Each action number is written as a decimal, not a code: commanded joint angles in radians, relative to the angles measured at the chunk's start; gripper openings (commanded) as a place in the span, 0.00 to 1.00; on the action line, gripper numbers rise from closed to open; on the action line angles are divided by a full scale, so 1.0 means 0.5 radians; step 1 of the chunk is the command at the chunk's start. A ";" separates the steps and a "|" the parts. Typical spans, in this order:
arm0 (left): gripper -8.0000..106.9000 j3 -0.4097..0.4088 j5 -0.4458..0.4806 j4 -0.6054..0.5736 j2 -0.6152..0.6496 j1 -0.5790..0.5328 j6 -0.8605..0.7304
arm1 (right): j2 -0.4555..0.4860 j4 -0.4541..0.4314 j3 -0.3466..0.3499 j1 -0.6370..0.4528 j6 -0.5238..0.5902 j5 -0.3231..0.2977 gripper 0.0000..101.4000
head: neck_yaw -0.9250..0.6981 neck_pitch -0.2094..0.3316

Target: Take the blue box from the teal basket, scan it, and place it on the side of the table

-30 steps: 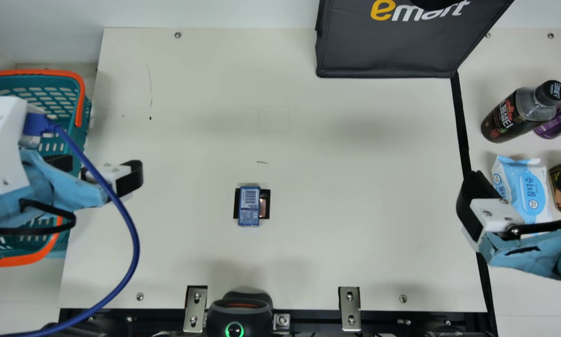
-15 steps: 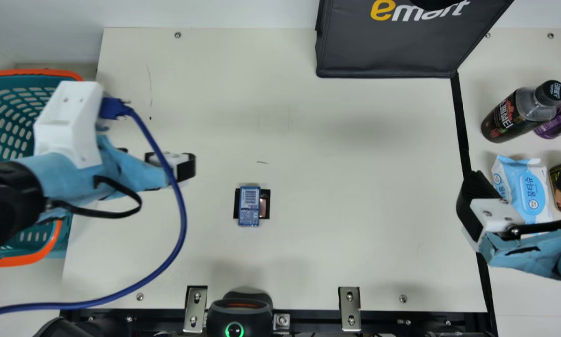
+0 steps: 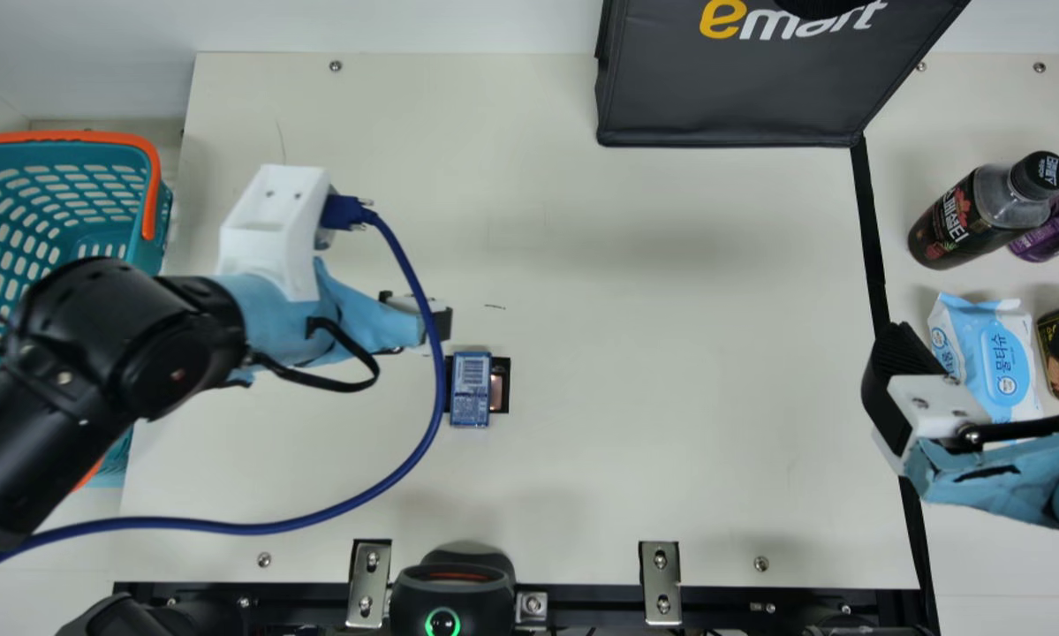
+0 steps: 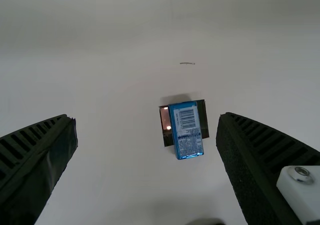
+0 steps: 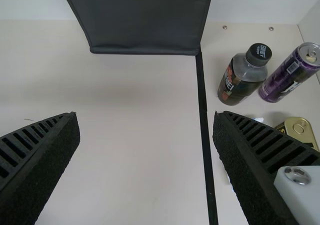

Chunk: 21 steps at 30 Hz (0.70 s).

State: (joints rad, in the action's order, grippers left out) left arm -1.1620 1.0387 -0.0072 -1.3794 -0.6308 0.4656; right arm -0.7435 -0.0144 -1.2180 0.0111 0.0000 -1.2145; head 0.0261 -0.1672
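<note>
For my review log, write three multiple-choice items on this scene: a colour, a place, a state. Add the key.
1. The teal plastic basket has a rim coloured:
A) white
B) orange
C) purple

2. Where is the small blue box with a barcode?
A) inside the basket
B) in the bag
C) partly over the black square patch

3. The left gripper has its jaws:
A) apart, holding nothing
B) shut on the box
C) shut, empty

Key:
1 B: its edge is orange.
2 C: it overlaps the patch.
3 A: the jaws stand wide, the box lying beyond them.
</note>
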 commanded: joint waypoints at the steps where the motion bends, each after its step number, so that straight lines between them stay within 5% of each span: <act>1: 0.85 0.003 -0.022 -0.010 -0.050 -0.020 0.002 | 0.000 0.000 0.000 0.000 0.000 0.000 0.94 | 0.003 0.058; 21: 0.85 -0.071 -0.122 -0.109 -0.500 -0.147 -0.004 | 0.000 0.000 0.000 0.000 0.000 0.000 0.94 | 0.003 0.058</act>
State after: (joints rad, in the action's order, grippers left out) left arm -1.1961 0.9771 -0.0631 -1.6170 -0.7033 0.4598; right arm -0.7435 -0.0144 -1.2180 0.0111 0.0000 -1.2145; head 0.0276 -0.1672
